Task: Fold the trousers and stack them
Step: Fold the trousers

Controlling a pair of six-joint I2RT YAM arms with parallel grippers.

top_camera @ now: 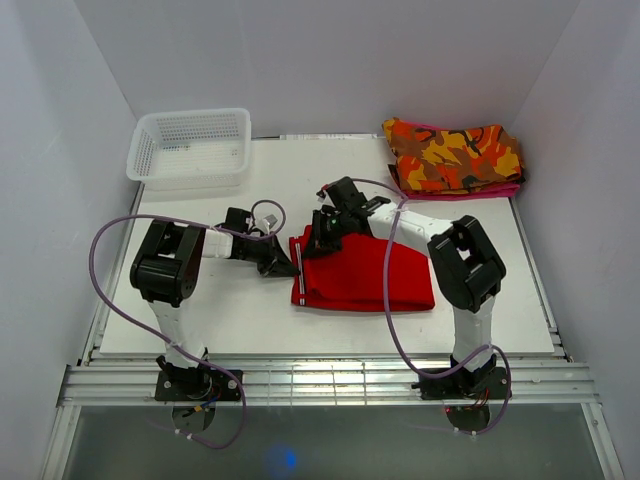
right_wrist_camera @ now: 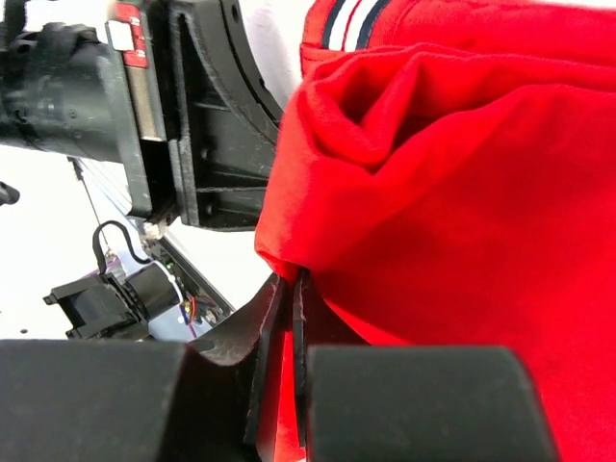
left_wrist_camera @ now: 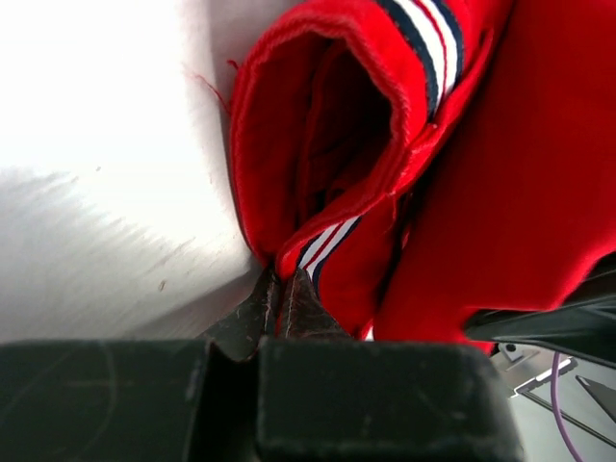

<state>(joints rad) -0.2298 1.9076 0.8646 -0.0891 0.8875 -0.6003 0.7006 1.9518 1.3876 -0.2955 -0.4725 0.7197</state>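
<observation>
White mesh basket point(top_camera: 190, 148) at 11 o'clock, back-left corner of the desk point(top_camera: 230, 320). My left gripper point(top_camera: 283, 266) is just left of centre and points toward 3 o'clock. Its jaws are pressed together, pinching the left edge of the trousers point(top_camera: 365, 275). In the left wrist view the fingertips point(left_wrist_camera: 306, 313) are clamped on the red hem beside the navy-white striped trim point(left_wrist_camera: 423, 38).

The trousers are bright red, a folded bundle lying on the desk around centre, slightly toward 3 o'clock. My right gripper point(top_camera: 318, 240) is at the bundle's 11 o'clock corner. It is also closed, nipping a bunched fold of the red cloth. The two grippers are near each other.

Folded camouflage garment point(top_camera: 455, 158) at 1 o'clock by the far edge, well apart from the trousers.
</observation>
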